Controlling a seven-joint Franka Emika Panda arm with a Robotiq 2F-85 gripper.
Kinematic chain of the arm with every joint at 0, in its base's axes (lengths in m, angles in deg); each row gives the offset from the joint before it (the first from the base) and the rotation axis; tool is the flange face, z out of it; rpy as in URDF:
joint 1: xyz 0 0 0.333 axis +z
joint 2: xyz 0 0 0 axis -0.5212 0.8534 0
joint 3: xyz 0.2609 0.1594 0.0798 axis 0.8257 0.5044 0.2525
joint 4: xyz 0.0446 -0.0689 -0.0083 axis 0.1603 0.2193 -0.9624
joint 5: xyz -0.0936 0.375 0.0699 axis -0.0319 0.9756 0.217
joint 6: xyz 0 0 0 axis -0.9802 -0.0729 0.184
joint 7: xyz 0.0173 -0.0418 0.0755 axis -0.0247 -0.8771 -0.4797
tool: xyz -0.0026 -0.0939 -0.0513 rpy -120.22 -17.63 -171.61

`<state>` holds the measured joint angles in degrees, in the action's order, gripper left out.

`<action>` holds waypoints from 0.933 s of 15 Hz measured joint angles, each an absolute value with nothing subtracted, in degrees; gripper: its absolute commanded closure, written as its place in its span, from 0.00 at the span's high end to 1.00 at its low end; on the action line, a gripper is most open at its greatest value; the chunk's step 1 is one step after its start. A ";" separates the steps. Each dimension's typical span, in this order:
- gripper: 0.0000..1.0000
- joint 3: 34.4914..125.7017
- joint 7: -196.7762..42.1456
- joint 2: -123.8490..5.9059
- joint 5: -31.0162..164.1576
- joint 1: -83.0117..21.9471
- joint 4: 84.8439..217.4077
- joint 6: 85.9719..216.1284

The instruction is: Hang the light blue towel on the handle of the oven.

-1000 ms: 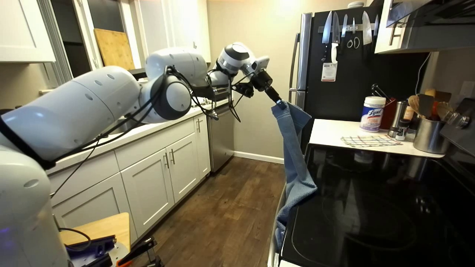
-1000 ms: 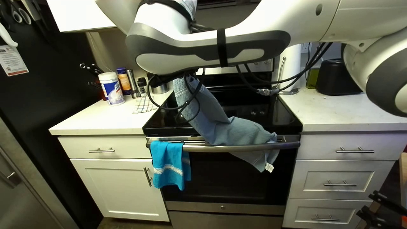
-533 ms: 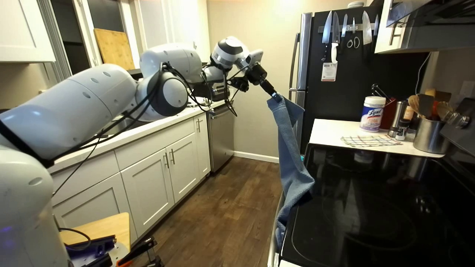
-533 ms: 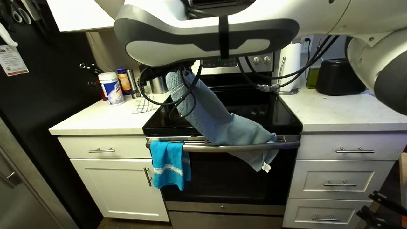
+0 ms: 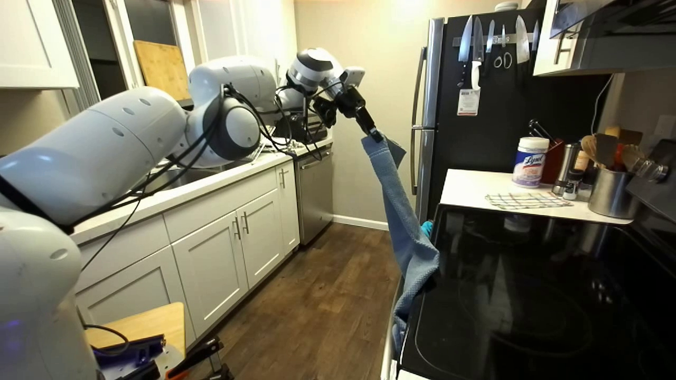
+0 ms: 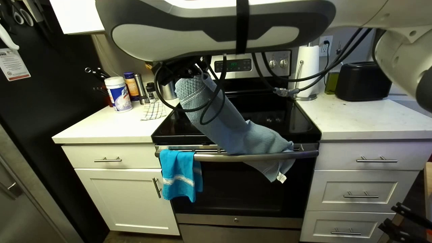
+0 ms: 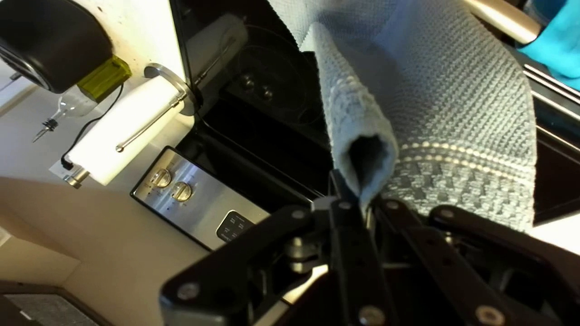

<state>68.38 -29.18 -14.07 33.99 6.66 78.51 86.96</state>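
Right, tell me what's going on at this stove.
A robot arm is hanging a light blue towel on the oven handle. Its gripper is shut on one end, holding it up; the other end passes behind the handle and dangles below it. A bright blue cloth hangs farther along the same handle.

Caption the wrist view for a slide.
Black jointed claw pinching a curled light blue cloth towel, flat black glass cooktop beyond.

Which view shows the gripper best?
The wrist view: the gripper fills the foreground, shut on the towel. In an exterior view its fingers show small, side-on; in an exterior view it is hard to make out below the arm.
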 measured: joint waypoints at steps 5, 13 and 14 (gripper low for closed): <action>0.01 68.24 -32.45 -15.73 33.99 8.17 78.50 81.07; 0.01 67.79 -35.14 -18.67 33.99 10.36 78.49 71.99; 0.01 67.64 -35.14 -19.01 33.96 10.64 78.49 71.92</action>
<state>67.64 -35.14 -19.01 33.96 10.64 78.49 71.92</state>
